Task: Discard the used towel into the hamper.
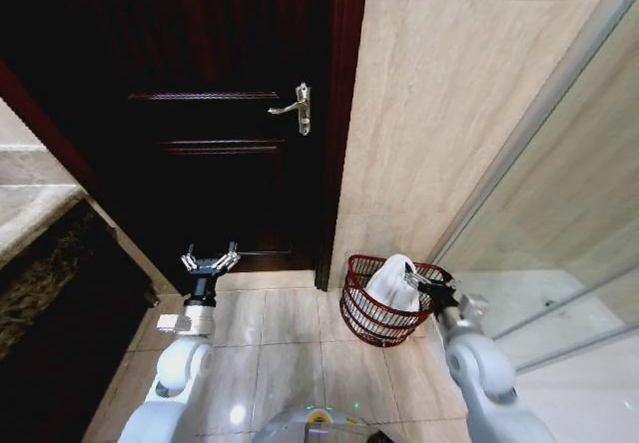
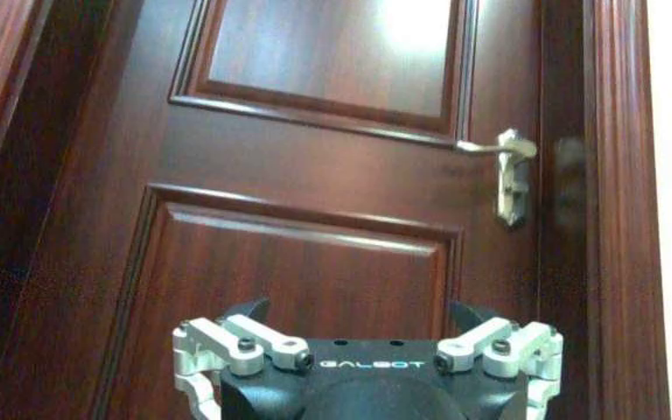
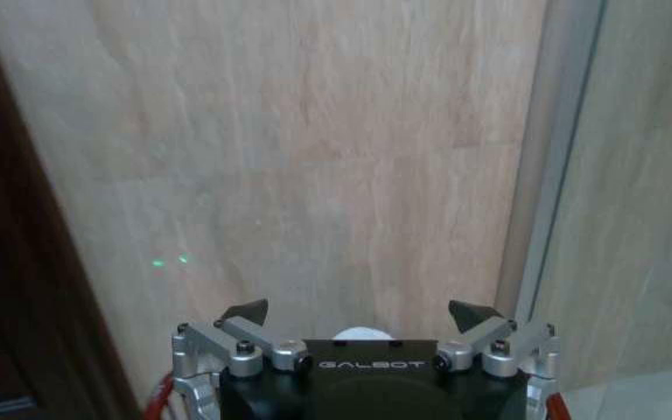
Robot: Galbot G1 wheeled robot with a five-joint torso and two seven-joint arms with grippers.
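Now towel (image 1: 391, 281) in hamper (image 1: 361, 315); right gripper (image 1: 431, 285) beside it, left gripper (image 1: 210, 259) apart; both jaws seemingly spread, empty.

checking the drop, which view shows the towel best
The head view: the white towel sits in the hamper, with the right gripper beside it. The right wrist view catches a white sliver; the left wrist view faces the door.

The hamper (image 1: 384, 303) stands boxed in by wall (image 1: 449, 114) and glass (image 1: 559, 214); the floor (image 1: 290, 333) leftward lies open.
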